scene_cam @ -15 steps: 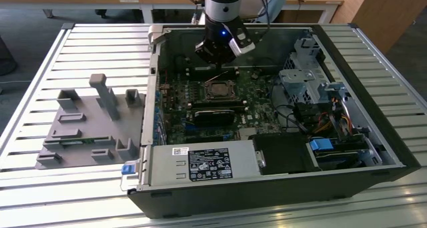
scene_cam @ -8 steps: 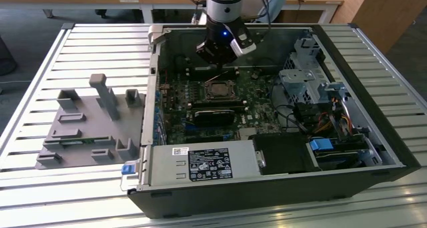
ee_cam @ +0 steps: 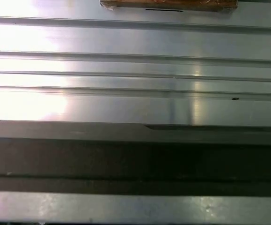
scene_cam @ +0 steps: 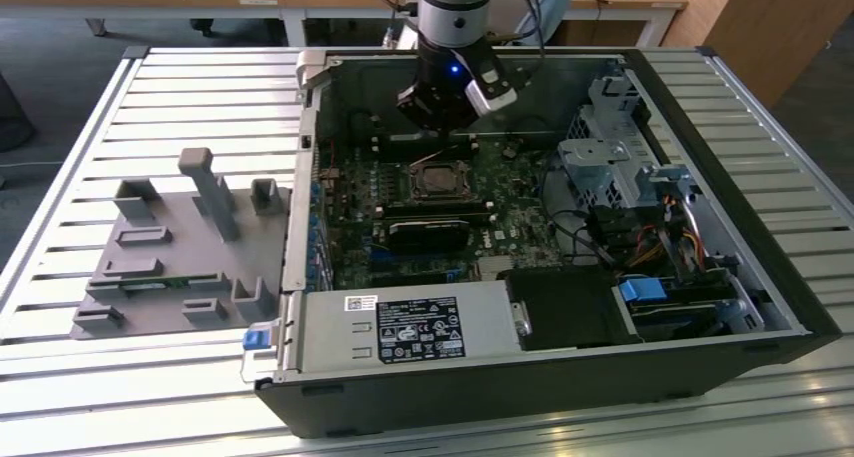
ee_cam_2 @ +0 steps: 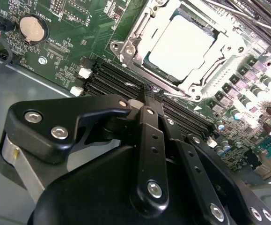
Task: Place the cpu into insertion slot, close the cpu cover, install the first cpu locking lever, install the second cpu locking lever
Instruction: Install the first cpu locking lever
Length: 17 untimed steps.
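Open computer case lying on a slatted metal counter, green motherboard facing up.

Pincer: hanging inside the case at the motherboard's 12 o'clock edge in the exterior view, just above the insertion slot. In the second wrist view the pincer has its black fingers drawn together to a point, nothing held between them, the tip low over the memory slots just beside the socket.

Cpu: seated flat in the insertion slot, pale metal top showing.

Cpu cover: silver frame around the chip; whether fully down cannot be told.

Grey fixture block: on the counter at 9 o'clock of the case, close beside it.
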### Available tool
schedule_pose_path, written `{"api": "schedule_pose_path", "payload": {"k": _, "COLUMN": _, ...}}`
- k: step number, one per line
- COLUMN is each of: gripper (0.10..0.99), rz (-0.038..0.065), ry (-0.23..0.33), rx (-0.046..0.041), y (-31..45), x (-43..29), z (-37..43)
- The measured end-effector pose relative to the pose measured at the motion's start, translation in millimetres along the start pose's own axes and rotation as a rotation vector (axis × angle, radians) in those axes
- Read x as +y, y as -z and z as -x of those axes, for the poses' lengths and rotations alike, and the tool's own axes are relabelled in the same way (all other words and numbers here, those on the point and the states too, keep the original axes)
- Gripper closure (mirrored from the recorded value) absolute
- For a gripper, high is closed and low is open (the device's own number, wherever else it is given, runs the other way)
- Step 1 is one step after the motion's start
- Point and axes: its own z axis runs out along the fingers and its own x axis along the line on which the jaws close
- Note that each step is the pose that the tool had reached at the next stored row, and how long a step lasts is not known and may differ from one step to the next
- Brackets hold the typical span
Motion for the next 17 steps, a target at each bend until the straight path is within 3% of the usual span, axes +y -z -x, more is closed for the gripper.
{"api": "schedule_pose_path", "payload": {"k": 17, "gripper": 0.98, "rz": 0.0, "ry": -0.001, "rx": 0.0, "y": -14.3, "x": -0.3, "z": 7.0}}
